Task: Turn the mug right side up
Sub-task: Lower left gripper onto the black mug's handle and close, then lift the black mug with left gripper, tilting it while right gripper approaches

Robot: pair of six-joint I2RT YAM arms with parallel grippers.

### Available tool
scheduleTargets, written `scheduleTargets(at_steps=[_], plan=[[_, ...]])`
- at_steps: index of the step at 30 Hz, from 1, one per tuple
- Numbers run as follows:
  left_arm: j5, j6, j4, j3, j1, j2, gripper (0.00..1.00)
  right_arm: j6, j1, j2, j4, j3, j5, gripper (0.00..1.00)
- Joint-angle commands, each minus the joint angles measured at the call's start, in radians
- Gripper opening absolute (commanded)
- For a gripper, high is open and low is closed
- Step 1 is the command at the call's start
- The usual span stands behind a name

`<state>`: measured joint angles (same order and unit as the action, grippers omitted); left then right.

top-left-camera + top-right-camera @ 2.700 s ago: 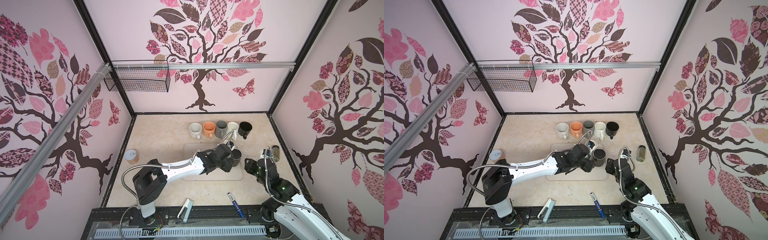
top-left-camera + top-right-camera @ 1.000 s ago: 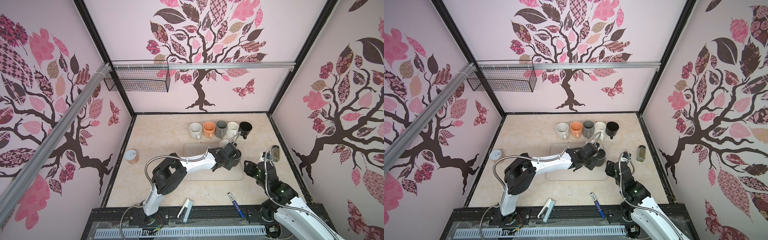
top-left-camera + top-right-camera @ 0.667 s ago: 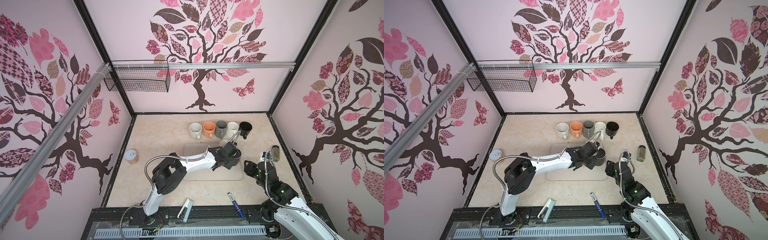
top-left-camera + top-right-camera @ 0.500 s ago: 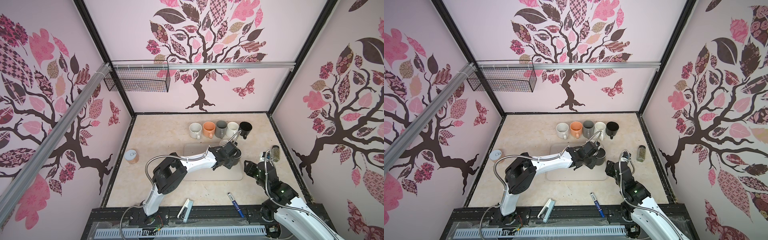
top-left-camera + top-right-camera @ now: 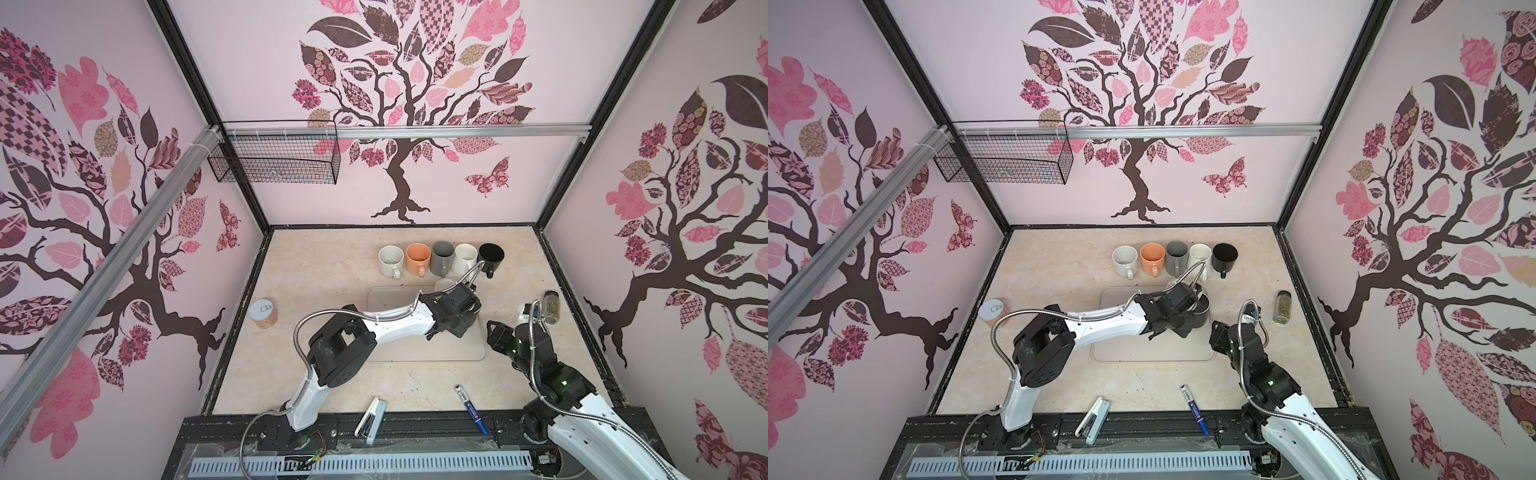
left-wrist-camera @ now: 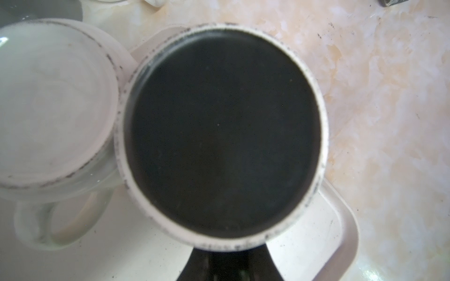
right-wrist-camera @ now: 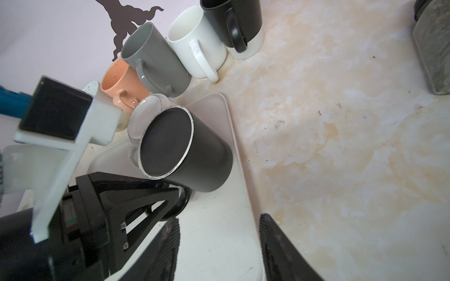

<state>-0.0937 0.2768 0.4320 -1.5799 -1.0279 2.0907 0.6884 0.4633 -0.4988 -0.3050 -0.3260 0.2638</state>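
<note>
The mug [image 7: 194, 150] is dark grey with a pale-rimmed base [image 6: 221, 136] facing up. It stands upside down on the beige tray [image 5: 415, 353], near the tray's far right corner. In both top views my left gripper [image 5: 455, 320] [image 5: 1183, 320] covers most of it. In the right wrist view the left gripper [image 7: 174, 194] is shut on the mug's dark handle [image 7: 181, 206]. My right gripper [image 7: 219, 233] hangs open and empty over the tray's right edge, just right of the mug [image 5: 494, 328].
A white mug [image 6: 53, 104] stands upside down against the dark mug. Several upright mugs line the back, from speckled white [image 5: 390, 259] to black [image 5: 491, 255]. A spice jar [image 5: 552, 306], a can [image 5: 263, 313], a pen [image 5: 469, 409] and a white stapler [image 5: 370, 422] lie around the tray.
My left gripper has reached to the mug and its jaws have closed on the handle. The mug stays upside down in the same spot. The right arm has barely moved.
</note>
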Motion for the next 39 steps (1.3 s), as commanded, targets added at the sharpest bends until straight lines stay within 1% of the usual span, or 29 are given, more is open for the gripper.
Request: scheduleTargets(at_steps=[1,6,11,14,17,20,22,25,28,33,37,39], plan=[[-0.065,-0.030,-0.008,-0.019,-0.018,-0.073,0.00,-0.003,-0.002,0.012,0.002,-0.017,-0.001,0.56],[-0.141,-0.055,0.039,-0.020,-0.055,-0.145,0.00,0.013,-0.002,0.041,-0.003,-0.016,-0.028,0.56],[-0.178,-0.061,0.045,0.021,-0.061,-0.255,0.00,0.022,-0.002,0.169,0.060,-0.003,-0.212,0.55],[-0.216,-0.075,0.055,0.030,-0.057,-0.323,0.00,0.039,-0.002,0.246,0.096,0.004,-0.281,0.55],[-0.214,-0.073,0.022,0.065,-0.046,-0.411,0.00,0.074,-0.002,0.267,0.167,0.023,-0.346,0.56],[-0.142,-0.039,-0.036,0.125,-0.019,-0.525,0.00,0.155,-0.002,0.241,0.326,0.069,-0.471,0.58],[-0.042,0.016,-0.099,0.183,0.015,-0.610,0.00,0.235,-0.002,0.194,0.478,0.117,-0.540,0.60],[0.091,0.121,-0.220,0.291,0.070,-0.728,0.00,0.337,-0.002,0.100,0.724,0.180,-0.608,0.60],[0.174,0.217,-0.323,0.389,0.112,-0.828,0.00,0.391,-0.001,0.004,0.891,0.192,-0.654,0.60],[0.292,0.389,-0.517,0.529,0.183,-0.942,0.00,0.483,-0.001,-0.108,1.138,0.175,-0.725,0.59],[0.365,0.533,-0.754,0.633,0.228,-0.980,0.00,0.590,0.000,-0.213,1.336,0.156,-0.741,0.57],[0.380,0.557,-0.783,0.641,0.228,-0.976,0.00,0.643,-0.001,-0.270,1.448,0.151,-0.728,0.56]])
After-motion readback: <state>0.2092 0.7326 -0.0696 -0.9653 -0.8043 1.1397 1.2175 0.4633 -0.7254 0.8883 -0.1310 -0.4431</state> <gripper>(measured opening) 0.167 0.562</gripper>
